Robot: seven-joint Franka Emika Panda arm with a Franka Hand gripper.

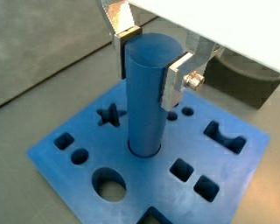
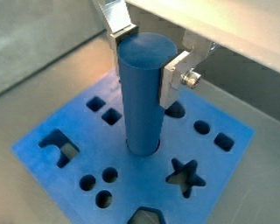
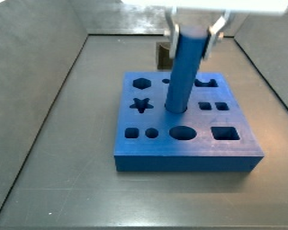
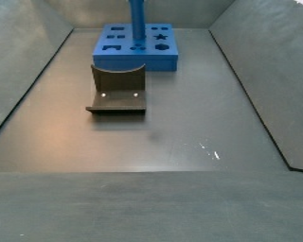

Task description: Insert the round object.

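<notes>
The tool (image 1: 152, 59) is clamped on the upper end of the round object (image 1: 149, 96), which hangs upright below it with its lower end standing in a hole near the middle of the blue block (image 3: 189, 148) on the surface. Judging by this, insertion is the step in hand; next, press straight down, then part the fingers (image 2: 175, 79)

Even, soft overhead light fills all four views, and shadows stay faint. A small white glare spot sits on the dull grey metal floor (image 4: 207, 147). Both wrist views are coarse, slightly blurred; the silver-fingered gripper (image 1: 152, 58) looks overexposed above.
</notes>
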